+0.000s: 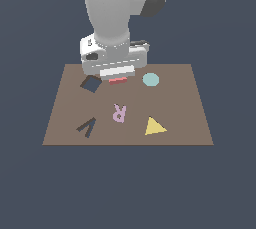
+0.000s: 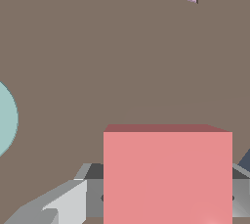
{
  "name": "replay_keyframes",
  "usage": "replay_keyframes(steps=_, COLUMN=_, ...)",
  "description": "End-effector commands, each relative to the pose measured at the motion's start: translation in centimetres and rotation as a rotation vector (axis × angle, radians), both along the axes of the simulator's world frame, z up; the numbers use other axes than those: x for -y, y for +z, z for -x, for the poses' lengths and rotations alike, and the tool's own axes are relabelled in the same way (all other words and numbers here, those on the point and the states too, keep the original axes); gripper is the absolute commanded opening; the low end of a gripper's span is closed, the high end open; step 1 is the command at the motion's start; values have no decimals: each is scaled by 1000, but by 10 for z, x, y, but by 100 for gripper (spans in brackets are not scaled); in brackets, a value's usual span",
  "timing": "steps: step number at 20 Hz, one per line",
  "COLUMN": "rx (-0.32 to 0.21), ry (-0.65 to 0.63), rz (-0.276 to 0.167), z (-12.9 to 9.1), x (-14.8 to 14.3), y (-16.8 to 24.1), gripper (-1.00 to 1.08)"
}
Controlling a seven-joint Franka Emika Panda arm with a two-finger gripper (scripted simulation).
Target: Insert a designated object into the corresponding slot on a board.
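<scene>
The salmon-red square block sits just under my gripper, at the far middle of the brown board. In the wrist view the block fills the space between my fingers, which touch it on both sides. I cannot tell whether it rests on the board or is lifted. The dark navy diamond-tilted slot lies just beside the block, toward the exterior view's left. One corner of it shows in the wrist view.
A teal disc lies to the exterior view's right of the block and also shows in the wrist view. A pink letter R, a yellow triangle and a dark V-shaped cutout lie nearer the front.
</scene>
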State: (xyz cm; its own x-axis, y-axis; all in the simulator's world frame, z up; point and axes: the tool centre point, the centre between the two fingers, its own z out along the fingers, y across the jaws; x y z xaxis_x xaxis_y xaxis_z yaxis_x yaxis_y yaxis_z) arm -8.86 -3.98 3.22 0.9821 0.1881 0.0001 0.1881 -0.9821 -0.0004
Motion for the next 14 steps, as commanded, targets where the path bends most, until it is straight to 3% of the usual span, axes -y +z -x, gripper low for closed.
replay_keyframes(steps=1, rx=1, ry=94, rz=0, z=4, x=3, y=1, gripper=-100)
replay_keyframes(steps=14, rx=2, ry=607, rz=1, z=19, x=23, y=2, gripper=-100)
